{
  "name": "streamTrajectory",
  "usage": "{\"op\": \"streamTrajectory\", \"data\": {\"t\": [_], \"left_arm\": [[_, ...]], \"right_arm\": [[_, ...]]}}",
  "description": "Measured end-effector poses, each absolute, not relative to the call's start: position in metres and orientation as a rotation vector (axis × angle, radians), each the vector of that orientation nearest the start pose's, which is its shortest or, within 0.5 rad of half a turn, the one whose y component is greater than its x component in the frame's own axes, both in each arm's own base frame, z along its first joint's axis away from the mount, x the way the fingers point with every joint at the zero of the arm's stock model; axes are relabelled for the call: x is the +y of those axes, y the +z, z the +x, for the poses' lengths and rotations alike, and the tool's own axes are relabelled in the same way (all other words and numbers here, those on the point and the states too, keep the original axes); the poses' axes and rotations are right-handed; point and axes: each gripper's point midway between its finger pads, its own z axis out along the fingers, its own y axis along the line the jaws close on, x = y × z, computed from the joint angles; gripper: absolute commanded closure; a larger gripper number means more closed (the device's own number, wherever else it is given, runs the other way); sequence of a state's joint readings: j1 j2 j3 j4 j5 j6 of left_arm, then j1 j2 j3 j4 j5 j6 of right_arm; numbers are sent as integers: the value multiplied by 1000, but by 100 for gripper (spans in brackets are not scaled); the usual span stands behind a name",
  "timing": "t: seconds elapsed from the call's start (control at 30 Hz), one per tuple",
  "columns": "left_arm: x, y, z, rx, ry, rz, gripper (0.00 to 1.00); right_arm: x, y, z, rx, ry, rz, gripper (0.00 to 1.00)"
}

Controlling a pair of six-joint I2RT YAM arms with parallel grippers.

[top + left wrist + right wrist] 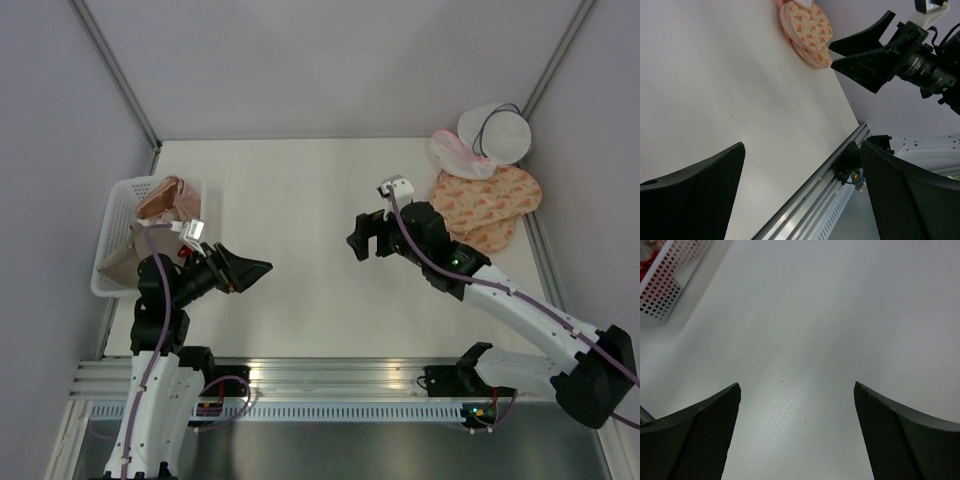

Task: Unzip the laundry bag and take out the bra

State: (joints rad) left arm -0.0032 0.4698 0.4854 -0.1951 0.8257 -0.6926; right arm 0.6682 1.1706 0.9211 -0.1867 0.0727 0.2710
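My left end effector, at eight o'clock, and my right end effector, at three, both hang wide open and empty above the surface. The laundry bag sits at two o'clock, in the far corner. The bra seems to lie in the white basket at nine.

I read this as a robotics lab cell: bare white table, plain grey partition walls in metal framing, aluminium mounting rail along the near edge.
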Motion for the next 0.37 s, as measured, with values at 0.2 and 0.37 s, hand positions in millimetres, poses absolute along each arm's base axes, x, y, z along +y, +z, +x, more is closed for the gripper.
{"op": "streamTrajectory", "data": {"t": [0.2, 0.37], "left_arm": [[-148, 239, 182, 1824, -1192, 41, 0], [-148, 248, 174, 1783, -1186, 72, 0]], "right_arm": [[218, 224, 250, 1908, 611, -345, 2], [204, 218, 245, 1870, 597, -299, 2]]}}
